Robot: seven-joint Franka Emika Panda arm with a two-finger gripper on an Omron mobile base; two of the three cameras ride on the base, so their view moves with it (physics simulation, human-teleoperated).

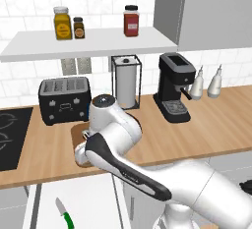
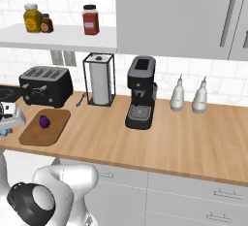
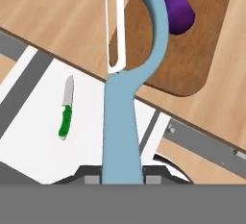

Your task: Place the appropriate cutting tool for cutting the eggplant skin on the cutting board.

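Observation:
The cutting tool, a light-blue peeler (image 3: 126, 98), stands in my gripper (image 3: 122, 179), which is shut on its handle. Its curved head reaches over the near left edge of the brown cutting board (image 3: 202, 55). The dark purple eggplant (image 3: 178, 11) lies on the board, just right of the peeler's head. In the right base view my gripper (image 2: 10, 118) hangs at the left edge beside the cutting board (image 2: 51, 130), where the eggplant (image 2: 44, 121) rests. In the left base view my arm (image 1: 113, 134) hides most of the cutting board (image 1: 76, 130).
A green-handled knife (image 3: 66, 110) lies in the open white drawer (image 1: 88, 198) below the counter edge, where the knife (image 1: 64, 214) also shows. A toaster (image 1: 65, 100), a paper towel holder (image 1: 126, 83), a coffee machine (image 1: 174, 88) and two bottles (image 1: 197, 85) line the back. A stove (image 1: 10, 134) is left.

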